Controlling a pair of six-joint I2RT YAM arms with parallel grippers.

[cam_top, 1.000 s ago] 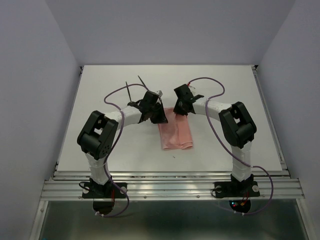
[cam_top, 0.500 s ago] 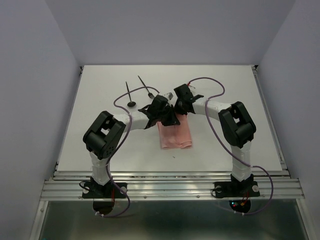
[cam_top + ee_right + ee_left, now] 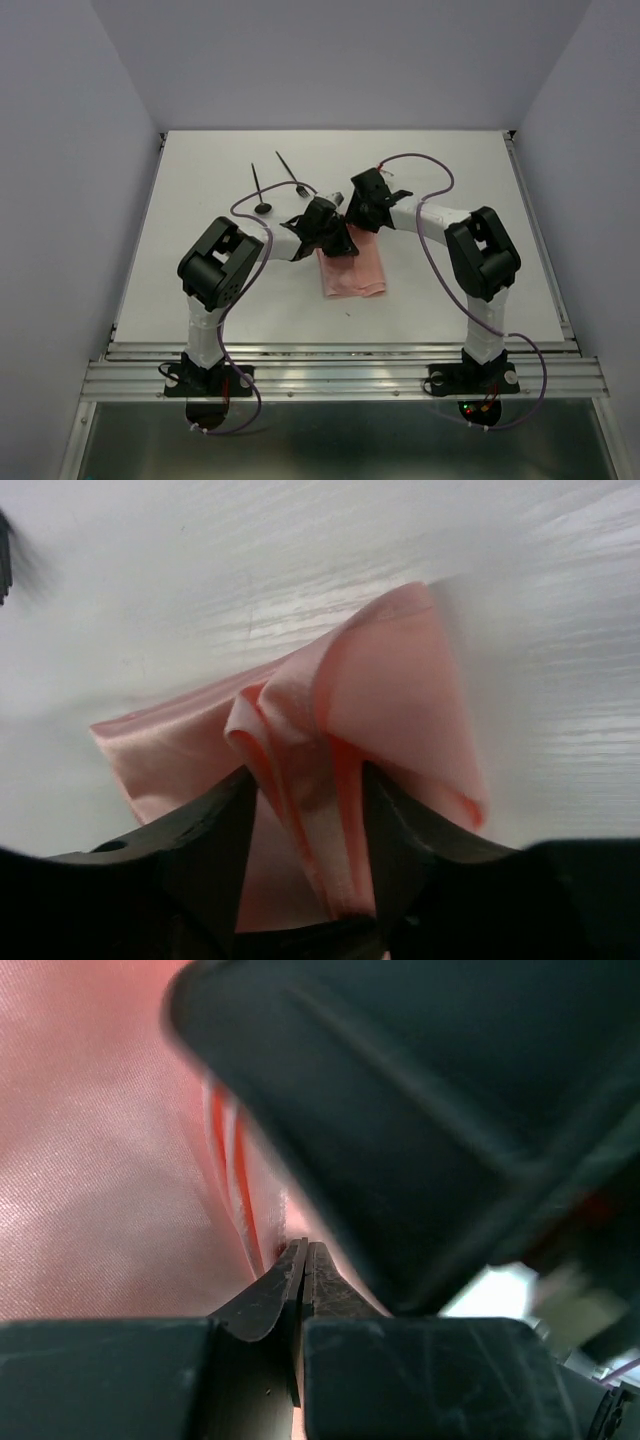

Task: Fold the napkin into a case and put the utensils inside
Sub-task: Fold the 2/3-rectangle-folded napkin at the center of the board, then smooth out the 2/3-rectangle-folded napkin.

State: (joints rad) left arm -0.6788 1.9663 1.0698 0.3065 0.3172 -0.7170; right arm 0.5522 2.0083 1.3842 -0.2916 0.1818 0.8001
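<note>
So a white worktop [image 3: 450, 200] is seen from above, walled in by pale panels, and both arms are bent inward over its middle: the left arm [image 3: 215, 265] is angled in from the left and the right arm [image 3: 480, 250] from the right, each with a purple cable [image 3: 412, 156] looped along it. The napkin [image 3: 355, 272] is laid flat near the centre of the worktop as a narrow pink strip. Its near end is left uncovered, and its far end is hidden under the two wrists. The left end effector [image 3: 335, 240] is set at the middle of the cloth. In the left wrist view its jaws are pressed together, and a folded edge of the napkin runs straight into the tips, so the cloth looks pinched there. The right end effector [image 3: 362, 215] is opening just beside it at the far right corner. In the right wrist view its jaws are held apart, and a puffed-up fold of napkin is raised between them without being clamped. The utensils are left on bare worktop beyond the left wrist, clear of the napkin: the spoon [image 3: 258, 190] is on the left with its bowl toward the arms, and the fork [image 3: 288, 170] is just beside it on the right, angled toward the left wrist.
</note>
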